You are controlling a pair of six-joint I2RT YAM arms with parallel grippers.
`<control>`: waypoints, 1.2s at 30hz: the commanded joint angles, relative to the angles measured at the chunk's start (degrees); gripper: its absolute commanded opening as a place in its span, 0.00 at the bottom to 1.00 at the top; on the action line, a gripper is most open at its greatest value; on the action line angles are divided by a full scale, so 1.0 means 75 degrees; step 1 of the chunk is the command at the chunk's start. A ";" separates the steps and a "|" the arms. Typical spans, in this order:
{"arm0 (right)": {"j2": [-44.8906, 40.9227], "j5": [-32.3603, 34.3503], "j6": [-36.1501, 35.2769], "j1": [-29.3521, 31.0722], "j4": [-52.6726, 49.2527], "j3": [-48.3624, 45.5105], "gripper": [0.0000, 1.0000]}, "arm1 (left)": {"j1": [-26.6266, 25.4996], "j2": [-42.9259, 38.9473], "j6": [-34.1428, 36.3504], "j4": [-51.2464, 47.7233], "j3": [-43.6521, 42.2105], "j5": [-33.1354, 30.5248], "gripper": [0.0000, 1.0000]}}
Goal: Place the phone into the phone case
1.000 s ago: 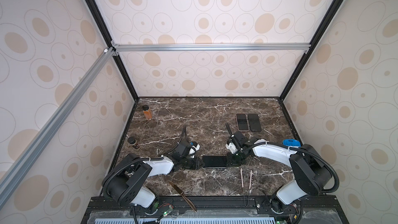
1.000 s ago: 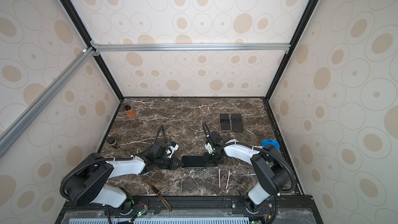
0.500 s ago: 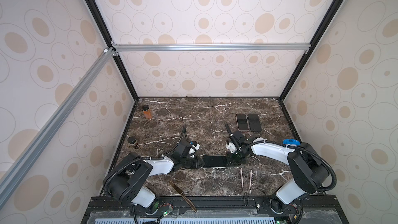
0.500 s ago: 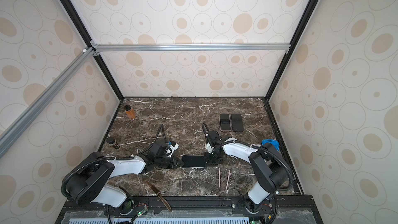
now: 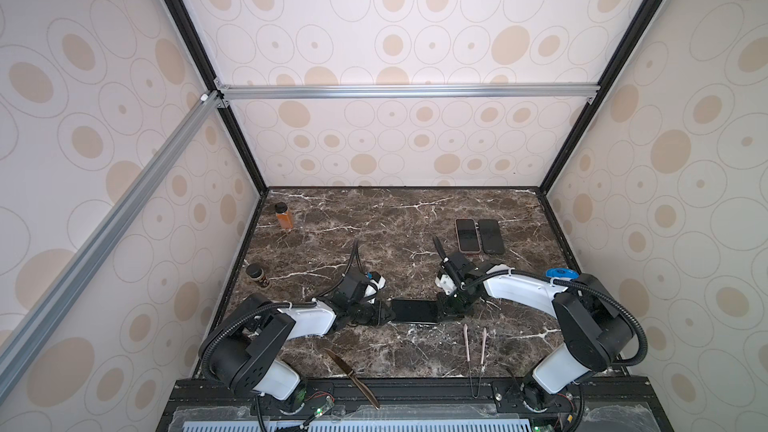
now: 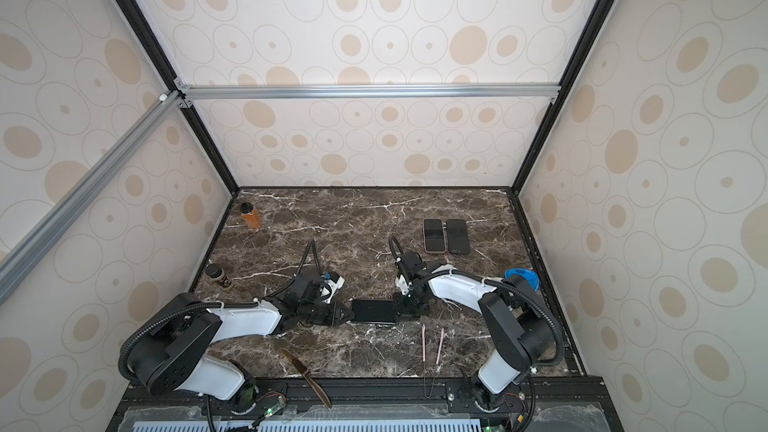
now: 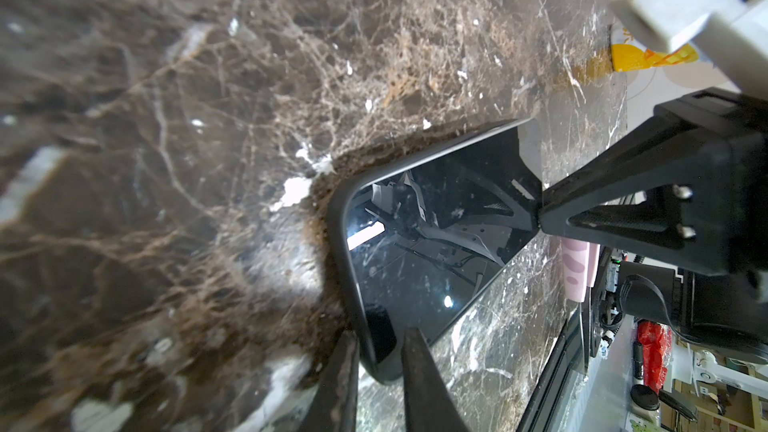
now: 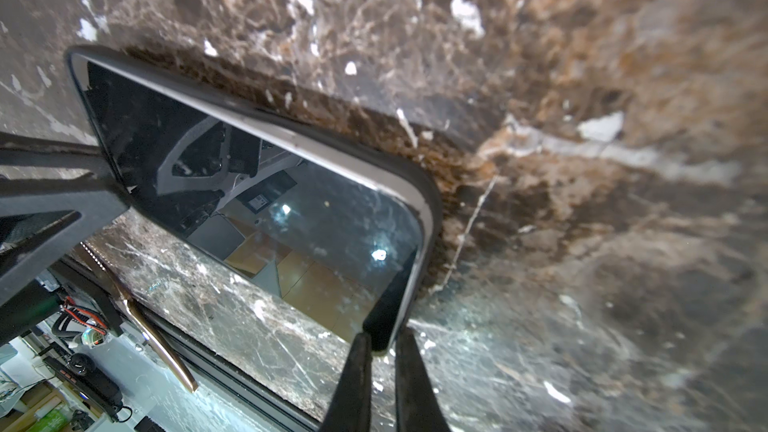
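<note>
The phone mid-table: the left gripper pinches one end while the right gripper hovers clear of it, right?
No. The right gripper is shut on the phone's other end, not clear of it; the right wrist view shows this. The left gripper does pinch its end.

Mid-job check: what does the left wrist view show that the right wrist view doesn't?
Left wrist only: the right gripper pinching one end of the black glossy phone, plus pink-tipped tweezers. Right wrist only: the left gripper pinching the opposite end, plus a bronze-coloured knife. Both: the phone and the brown marble table.
</note>
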 commanded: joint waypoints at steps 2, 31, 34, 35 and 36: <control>0.1130 0.0302 -0.0015 0.0536 0.1250 -0.0491 0.11 | -0.0242 0.0568 0.0015 -0.0275 -0.0106 -0.0008 0.21; 0.1011 0.2583 0.0114 0.0952 0.0189 -0.0012 0.10 | -0.0270 0.0129 0.0106 -0.0669 -0.0278 -0.0357 0.20; 0.0801 0.2563 0.0107 0.0947 0.0211 -0.0004 0.10 | -0.0268 -0.0072 0.0136 -0.0726 -0.0325 -0.0429 0.21; 0.0710 0.2532 0.0095 0.0957 0.0198 0.0015 0.10 | -0.0264 -0.0141 0.0133 -0.0738 -0.0337 -0.0469 0.21; 0.0618 0.2522 0.0073 0.0951 0.0177 0.0033 0.10 | -0.0271 -0.0191 0.0146 -0.0744 -0.0349 -0.0496 0.21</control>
